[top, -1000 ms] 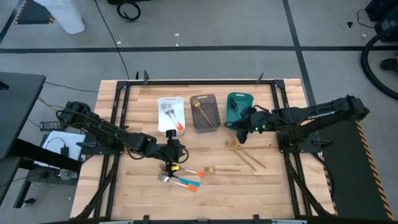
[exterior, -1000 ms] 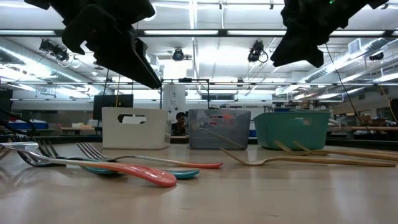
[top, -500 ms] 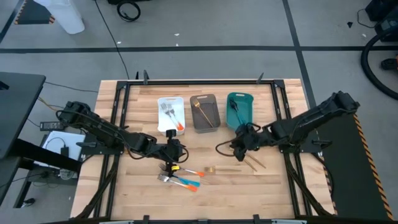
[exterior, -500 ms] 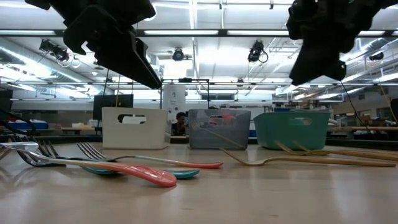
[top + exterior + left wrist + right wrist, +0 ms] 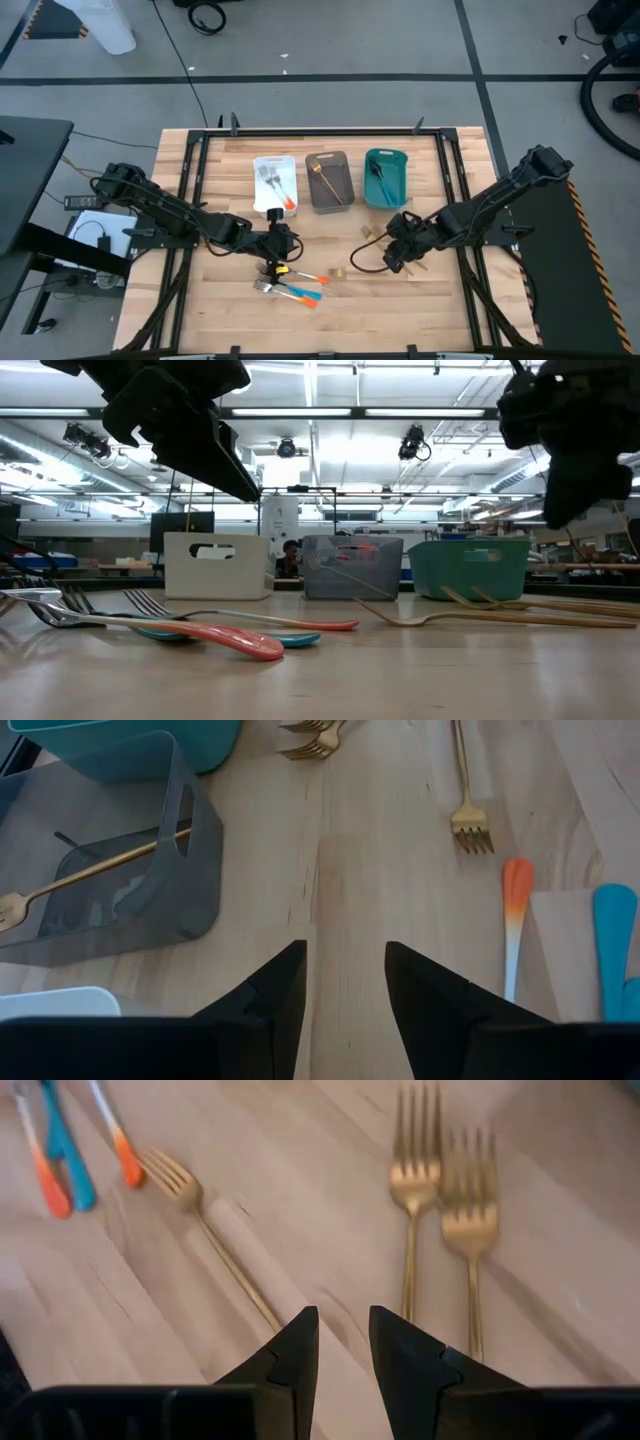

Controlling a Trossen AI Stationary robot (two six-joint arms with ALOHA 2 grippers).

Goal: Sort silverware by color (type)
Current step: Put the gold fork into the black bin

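R claw [image 5: 395, 256] narrow, empty, over gold forks [image 5: 440, 1210] on counter [image 5: 450, 300] | L claw [image 5: 283, 243] parted, empty, by orange/teal pieces [image 5: 295, 285]; we log both low.

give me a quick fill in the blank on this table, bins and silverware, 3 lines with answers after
1. The gold fork lies in the ____ bin, the middle one of the three.
2. In the right wrist view, two gold forks lie side by side ahead of the right gripper, whose fingers are ____.
3. The white bin holds pieces with ____ handle tips.

Missing words: grey; open; orange
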